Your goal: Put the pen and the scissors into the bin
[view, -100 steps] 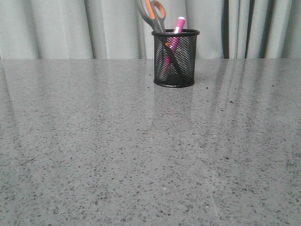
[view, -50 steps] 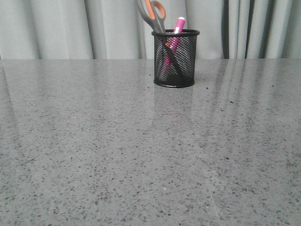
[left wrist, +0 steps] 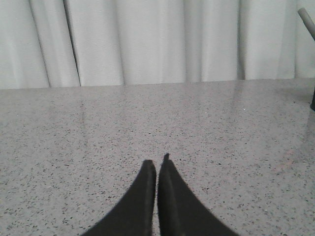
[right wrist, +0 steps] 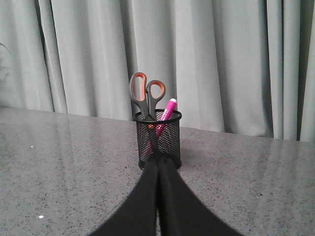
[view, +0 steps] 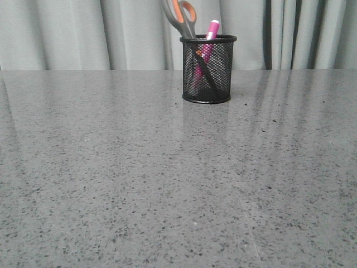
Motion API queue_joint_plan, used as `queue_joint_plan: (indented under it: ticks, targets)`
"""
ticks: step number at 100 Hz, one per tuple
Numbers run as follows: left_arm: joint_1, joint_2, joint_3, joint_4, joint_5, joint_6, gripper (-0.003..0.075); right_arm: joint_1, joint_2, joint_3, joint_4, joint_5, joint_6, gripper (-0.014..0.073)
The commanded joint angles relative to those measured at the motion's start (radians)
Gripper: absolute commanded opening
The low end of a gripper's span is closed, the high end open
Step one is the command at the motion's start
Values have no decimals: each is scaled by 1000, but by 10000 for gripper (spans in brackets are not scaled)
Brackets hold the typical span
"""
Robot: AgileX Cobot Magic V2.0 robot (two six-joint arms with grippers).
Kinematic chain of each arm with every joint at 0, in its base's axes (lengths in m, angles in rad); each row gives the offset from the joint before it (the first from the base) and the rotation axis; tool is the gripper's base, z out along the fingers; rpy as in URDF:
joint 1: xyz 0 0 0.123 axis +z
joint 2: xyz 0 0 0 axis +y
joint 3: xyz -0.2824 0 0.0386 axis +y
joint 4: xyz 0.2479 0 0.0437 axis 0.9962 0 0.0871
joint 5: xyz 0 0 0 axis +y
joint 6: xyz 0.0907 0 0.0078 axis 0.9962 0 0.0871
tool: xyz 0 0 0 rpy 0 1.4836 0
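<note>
**Grippers closed and empty; pen and scissors stand in the bin**

Front view: neither gripper shows. A black wire-mesh bin (view: 208, 69) stands upright toward the far edge of a grey speckled table (view: 167, 184), a little right of centre, before pale curtains (view: 67, 33). The scissors (view: 181, 17) stand blades down inside it, their grey and orange handles rising above the rim on the left. The pink pen (view: 210, 32) leans beside them on the right, pink end upward.

Left wrist view: the left gripper (left wrist: 156, 164) has its two dark fingers pressed together, holding nothing, above bare table. A sliver of the bin (left wrist: 313, 101) shows at the picture's right edge.

Right wrist view: the right gripper (right wrist: 158, 164) is likewise closed and empty, pointing at the bin (right wrist: 159, 140), which stands beyond its tips. The scissors (right wrist: 146, 96) and pen (right wrist: 167, 110) stick out of the top.

Both things look placed, so the task seems done. Judging by looks, the scissors are stiff and the heavier item, best taken by the handles; the pen is light, smooth and likely slippery, best gripped mid-barrel. The mesh bin appears light and could tip if nudged.
</note>
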Motion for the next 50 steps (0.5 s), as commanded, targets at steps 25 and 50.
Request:
queue_joint_plan:
  ticks: [25,50]
  targets:
    - [3,-31,43,-10,-79,-8,-19,-5,7,-25,-1,-67,-9,-70]
    - [3,-31,43,-10,-79,-8,-19,-5,7,-22,-71,-70,-9,-70]
